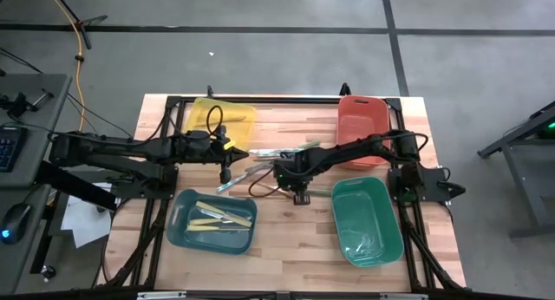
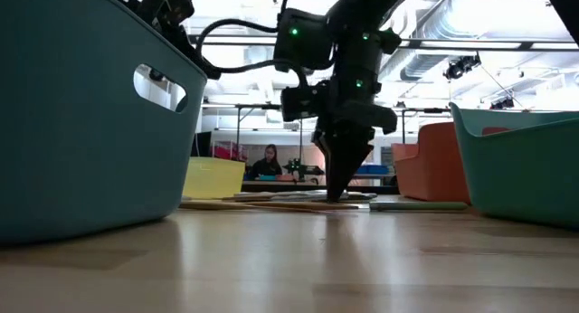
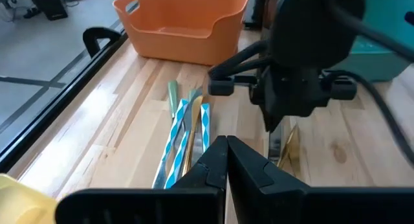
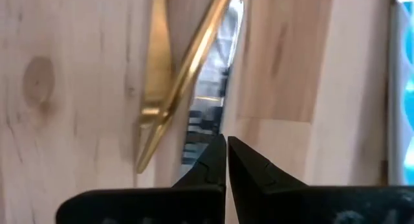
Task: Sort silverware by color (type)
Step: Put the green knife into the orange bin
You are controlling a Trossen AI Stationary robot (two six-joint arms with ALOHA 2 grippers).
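The loose silverware (image 1: pixel 260 166) lies on the wooden table between the two arms. It includes teal-striped pieces (image 3: pixel 178 136), two gold ones (image 4: pixel 174 75) and a silver one (image 4: pixel 217 75). My right gripper (image 4: pixel 226 141) is shut and points steeply down, with its tips low over the silver piece beside the gold ones (image 2: pixel 342 192). My left gripper (image 3: pixel 226 141) is shut and empty. It hovers above the table to the left of the pile (image 1: pixel 225 172). Several cream utensils (image 1: pixel 221 215) lie in the blue bin (image 1: pixel 178 226). My right gripper's shut fingertips (image 4: pixel 217 153) come from above at the silver utensil's lower part (image 4: pixel 200 130), next to the gold pieces. I cannot tell whether they touch it. All the loose utensils lie flat on the table.
Four bins stand around the pile: yellow (image 1: pixel 243 118) at the far left, orange-red (image 1: pixel 364 118) at the far right, blue at the near left, and green (image 1: pixel 366 220) at the near right. A black frame runs along the table's edges. A person sits in the room far behind.
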